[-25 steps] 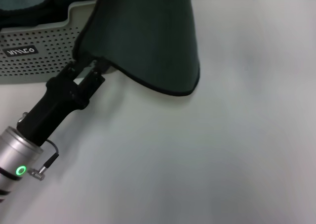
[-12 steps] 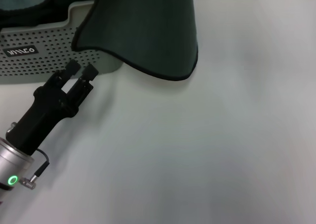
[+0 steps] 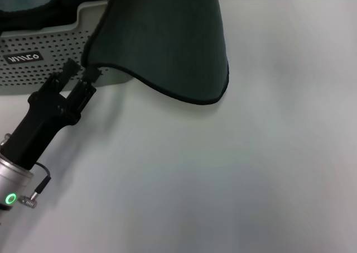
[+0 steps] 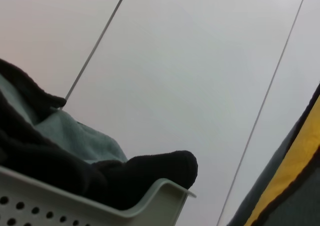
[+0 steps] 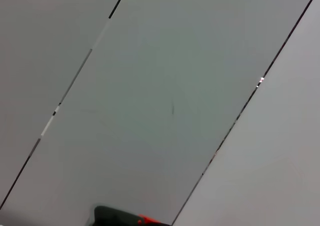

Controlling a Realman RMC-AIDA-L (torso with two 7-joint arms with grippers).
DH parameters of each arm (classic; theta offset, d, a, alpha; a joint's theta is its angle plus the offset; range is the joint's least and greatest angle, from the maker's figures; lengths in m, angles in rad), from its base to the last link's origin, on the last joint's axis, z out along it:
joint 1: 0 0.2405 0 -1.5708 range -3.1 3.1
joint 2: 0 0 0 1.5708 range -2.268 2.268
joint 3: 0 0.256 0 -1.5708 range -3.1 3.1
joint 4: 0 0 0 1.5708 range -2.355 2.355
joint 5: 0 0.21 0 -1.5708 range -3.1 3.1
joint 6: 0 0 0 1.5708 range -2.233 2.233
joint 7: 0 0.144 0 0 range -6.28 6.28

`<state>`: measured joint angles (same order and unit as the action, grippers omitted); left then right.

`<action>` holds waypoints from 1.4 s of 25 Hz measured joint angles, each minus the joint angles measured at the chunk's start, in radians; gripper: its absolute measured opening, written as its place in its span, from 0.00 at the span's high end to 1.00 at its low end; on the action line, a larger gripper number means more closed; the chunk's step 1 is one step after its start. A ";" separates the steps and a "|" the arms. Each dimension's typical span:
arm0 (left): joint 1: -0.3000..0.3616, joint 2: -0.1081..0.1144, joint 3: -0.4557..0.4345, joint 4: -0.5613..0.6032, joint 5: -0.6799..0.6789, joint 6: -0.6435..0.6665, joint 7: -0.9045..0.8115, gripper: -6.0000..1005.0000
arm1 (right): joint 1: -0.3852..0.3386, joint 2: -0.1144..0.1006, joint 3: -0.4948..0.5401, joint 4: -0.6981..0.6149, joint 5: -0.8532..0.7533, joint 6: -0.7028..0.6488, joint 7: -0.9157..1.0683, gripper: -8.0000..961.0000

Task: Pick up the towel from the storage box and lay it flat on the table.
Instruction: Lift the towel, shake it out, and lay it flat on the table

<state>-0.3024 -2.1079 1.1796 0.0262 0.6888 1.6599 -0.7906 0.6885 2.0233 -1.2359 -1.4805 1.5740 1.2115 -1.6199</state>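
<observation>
Over on the far left, the storage box [image 3: 50, 52] is sitting on the table [image 3: 234, 169], showing a pale grey-green wall dotted with small holes and a dipped rim. Its small black label [image 3: 23, 57] is carrying white lettering that I am not managing to read. Dark cloth is bulging over the box's rim in the left wrist view, with a paler grey-green fabric behind it.

Just in front of that wall, the left gripper [image 3: 81, 74] is reaching up from the lower left, its two black fingers standing apart with a gap between them, right at the towel's lower left corner. Whether a fingertip is touching the hem, I cannot tell.

To its right, the towel [image 3: 167, 41] is hanging from above the head view's top edge, draping in a broad dark grey-green fold with a thin black hem curving along the bottom. Its lower edge is hanging in the air above the white table beside the box. The left wrist view is catching a strip of bright yellow along its edge.

The right gripper is not showing anywhere.
</observation>
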 joint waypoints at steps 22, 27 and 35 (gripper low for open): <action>-0.011 0.000 0.005 -0.016 0.006 0.005 0.007 0.53 | -0.007 0.002 -0.020 0.006 0.000 -0.003 0.009 0.96; -0.010 0.000 0.008 -0.015 0.013 0.019 0.013 0.75 | -0.010 0.002 -0.020 0.009 0.000 -0.002 0.011 0.96; -0.005 0.000 0.008 -0.015 0.015 0.095 0.014 0.94 | -0.025 0.002 -0.026 0.010 0.000 0.000 0.015 0.96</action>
<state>-0.3079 -2.1077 1.1878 0.0107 0.7035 1.7547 -0.7766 0.6634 2.0249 -1.2616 -1.4703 1.5739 1.2115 -1.6054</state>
